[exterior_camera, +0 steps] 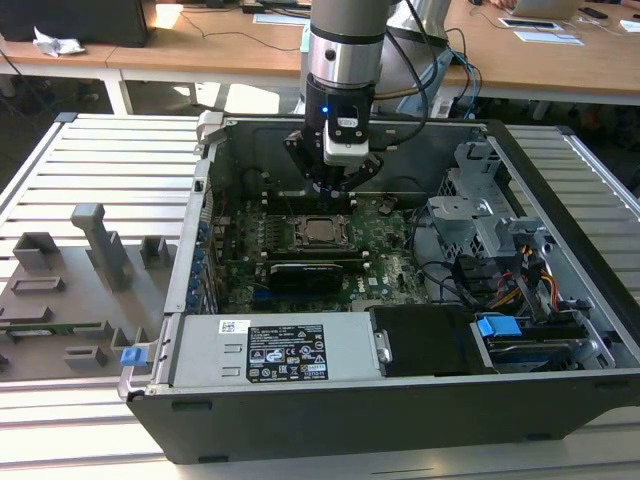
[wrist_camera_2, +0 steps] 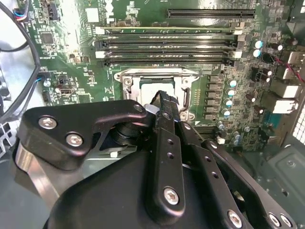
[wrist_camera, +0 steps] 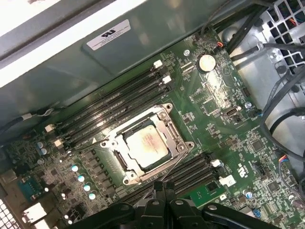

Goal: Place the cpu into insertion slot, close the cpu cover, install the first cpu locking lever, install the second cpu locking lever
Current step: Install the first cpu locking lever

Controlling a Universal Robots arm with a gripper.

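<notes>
Your hand point(wrist_camera: 164, 187) is closed tight and hangs close beside the cpu cover point(wrist_camera: 114, 142), which lies flat on the motherboard point(wrist_camera: 214, 124) and frames the seated cpu point(wrist_camera: 145, 145) in its window.

Arm point(exterior_camera: 345, 40): cut off by the upper edge of the exterior view, so its higher sections stay out of frame.
Gripper point(exterior_camera: 338, 188): in the exterior view its dark tips merge with the board behind. In the first wrist view point(wrist_camera: 165, 187) its body runs past the frame edge.
Cpu point(wrist_camera_2: 155, 87): in the second wrist view the gripper point(wrist_camera_2: 162, 98) covers most of it, leaving a narrow strip.
Cpu cover point(wrist_camera_2: 125, 81): largely hidden behind the gripper in the second wrist view. Too small in the exterior view to tell whether it lies flat.
Case point(exterior_camera: 400, 410): its side wall leaves the exterior view's right edge.
Grey fixture board point(exterior_camera: 60, 290): cut by the exterior view's left edge.
</notes>
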